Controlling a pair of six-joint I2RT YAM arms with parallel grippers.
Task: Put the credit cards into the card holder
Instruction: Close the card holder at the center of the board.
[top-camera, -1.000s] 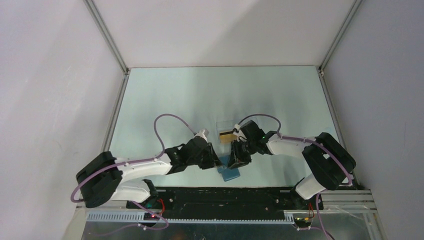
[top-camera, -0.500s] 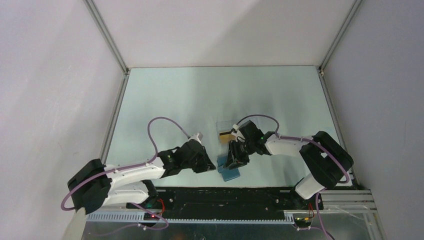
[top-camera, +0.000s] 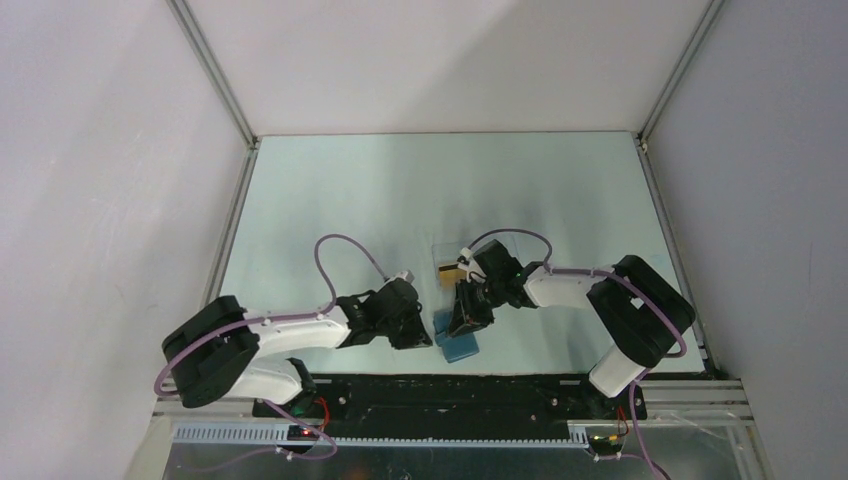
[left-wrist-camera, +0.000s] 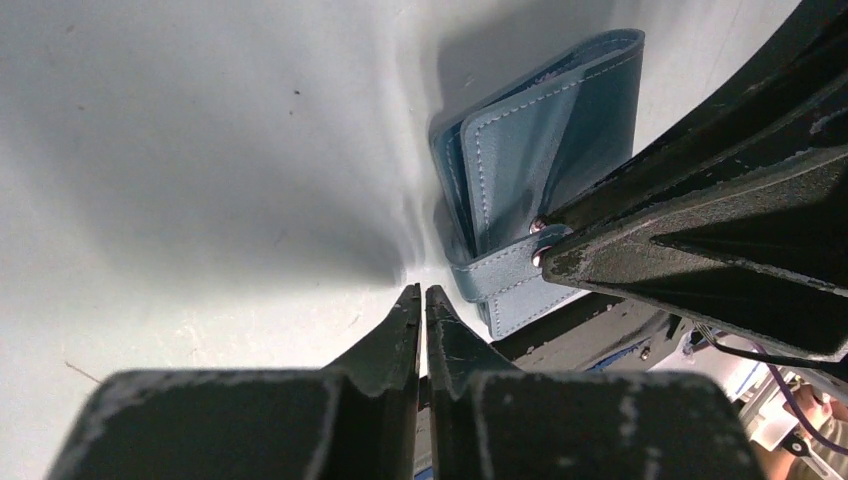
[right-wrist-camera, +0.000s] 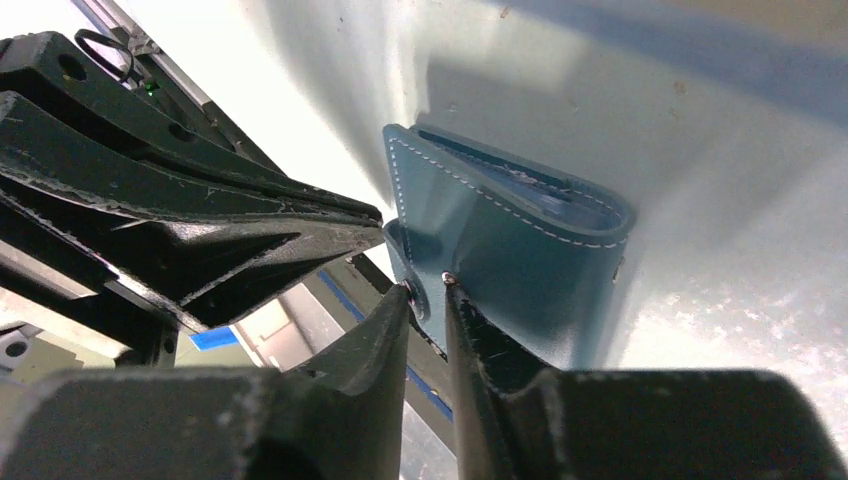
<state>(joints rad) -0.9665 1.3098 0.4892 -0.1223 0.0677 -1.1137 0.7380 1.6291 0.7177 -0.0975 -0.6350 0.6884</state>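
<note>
A fixed camera is looking down from above and behind the left arm and right arm, taking in the whole table. Each wrist camera is peering past its own fingers at close range; all three views are sharing the blue card holder.

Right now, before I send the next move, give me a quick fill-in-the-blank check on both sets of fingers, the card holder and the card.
1. The left fingers are closed together with ____ between them.
2. The right fingers pinch the clasp end of the ____ card holder.
3. In the top view, the orange-gold credit card lies ____ from the arm bases than the card holder does.

Missing words: nothing; blue; farther.
</note>
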